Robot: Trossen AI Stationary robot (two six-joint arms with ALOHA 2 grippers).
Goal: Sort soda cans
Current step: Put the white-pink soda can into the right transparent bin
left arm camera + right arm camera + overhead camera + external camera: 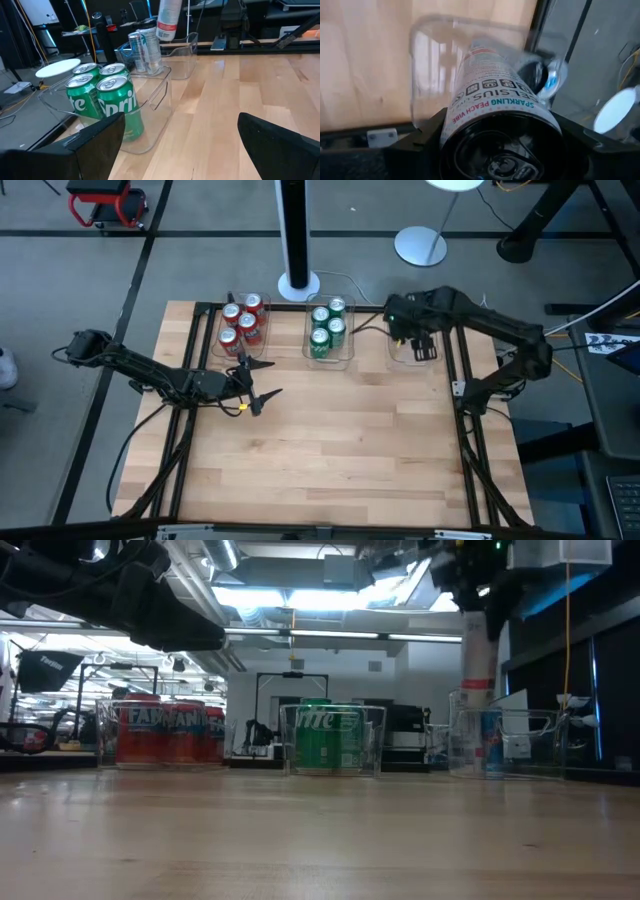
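The green cans (116,102) read "Sprite"; the white can (496,112) in the right gripper (495,145) read "CELSIUS", "SPARKLING PEACH VIBE".

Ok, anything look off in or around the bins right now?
Nothing stands out. The red cans and green cans stand upright in their own bins. The right gripper holds a white Celsius can over the right bin. The left gripper is open and holds nothing.

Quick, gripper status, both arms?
Left gripper: open, empty, beside the red cans' bin.
Right gripper: shut on a white can, over the right bin.
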